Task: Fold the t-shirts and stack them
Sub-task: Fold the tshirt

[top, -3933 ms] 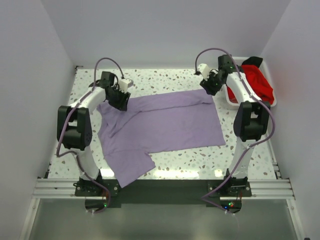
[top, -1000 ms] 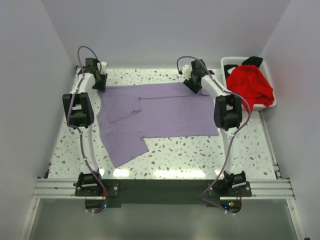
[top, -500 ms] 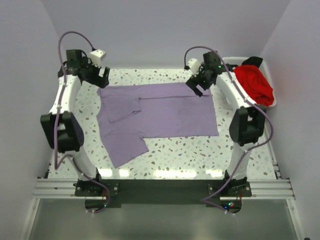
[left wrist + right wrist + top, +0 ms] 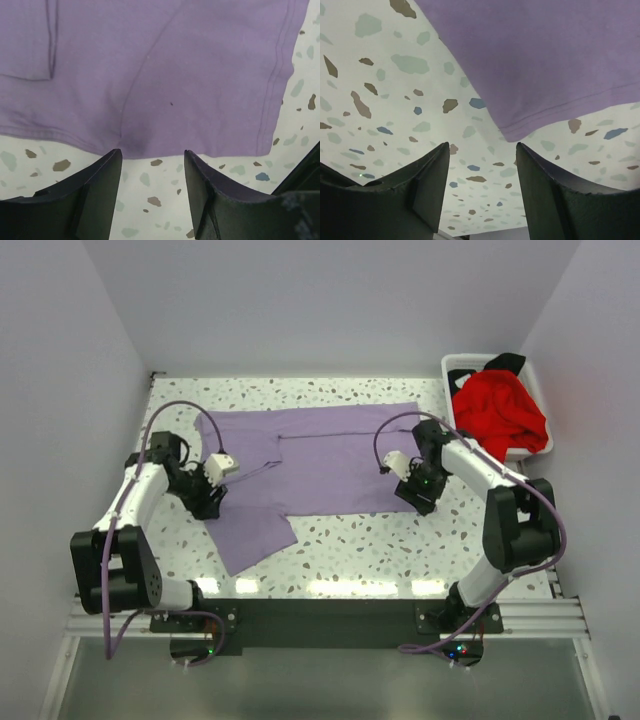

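Observation:
The lavender t-shirt (image 4: 330,460) lies spread flat on the speckled table (image 4: 380,550), with one sleeve folded in over its left part. My left gripper (image 4: 207,500) hovers low at the shirt's left edge. Its jaws stand open over bare table, and the purple cloth (image 4: 160,75) starts just past the fingertips (image 4: 116,156). My right gripper (image 4: 422,497) is open at the shirt's near right corner (image 4: 512,131), which lies just beyond its fingertips (image 4: 520,150). Neither gripper holds anything. The red t-shirt (image 4: 500,415) and a black one (image 4: 506,362) are heaped in the basket.
The white plastic basket (image 4: 460,365) stands at the far right corner of the table. Walls close in on the left, right and back. A loose flap of the lavender shirt (image 4: 250,535) reaches toward the near left.
Both arms have moved away from the shirt's far edge and swung back toward me, to the shirt's left edge and near right corner. The shirt lies farther back on the table.

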Available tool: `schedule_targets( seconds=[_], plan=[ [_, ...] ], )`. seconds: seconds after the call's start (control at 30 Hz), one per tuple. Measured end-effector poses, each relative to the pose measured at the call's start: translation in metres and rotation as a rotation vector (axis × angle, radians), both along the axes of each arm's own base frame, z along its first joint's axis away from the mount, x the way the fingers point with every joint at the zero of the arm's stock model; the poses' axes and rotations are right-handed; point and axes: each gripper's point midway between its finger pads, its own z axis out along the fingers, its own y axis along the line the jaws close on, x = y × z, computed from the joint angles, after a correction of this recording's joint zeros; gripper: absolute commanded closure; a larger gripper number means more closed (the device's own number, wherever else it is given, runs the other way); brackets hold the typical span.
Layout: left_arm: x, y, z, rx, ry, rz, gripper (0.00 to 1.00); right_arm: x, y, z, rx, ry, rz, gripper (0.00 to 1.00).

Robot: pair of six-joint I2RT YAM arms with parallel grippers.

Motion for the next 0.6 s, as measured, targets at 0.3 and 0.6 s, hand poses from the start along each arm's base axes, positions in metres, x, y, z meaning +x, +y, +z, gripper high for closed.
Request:
schedule_targets(
  seconds=[0.3,0.6],
  plan=[
    [-0.019,0.009,-0.012,0.069,-0.002,-0.036,0.44,0.008,-0.006,-0.017,-0.044,-0.071,0.042,0.55],
    [-0.014,0.014,-0.015,0.096,-0.008,-0.029,0.46,0.003,-0.009,-0.032,-0.054,-0.071,0.073,0.60]
  ],
)
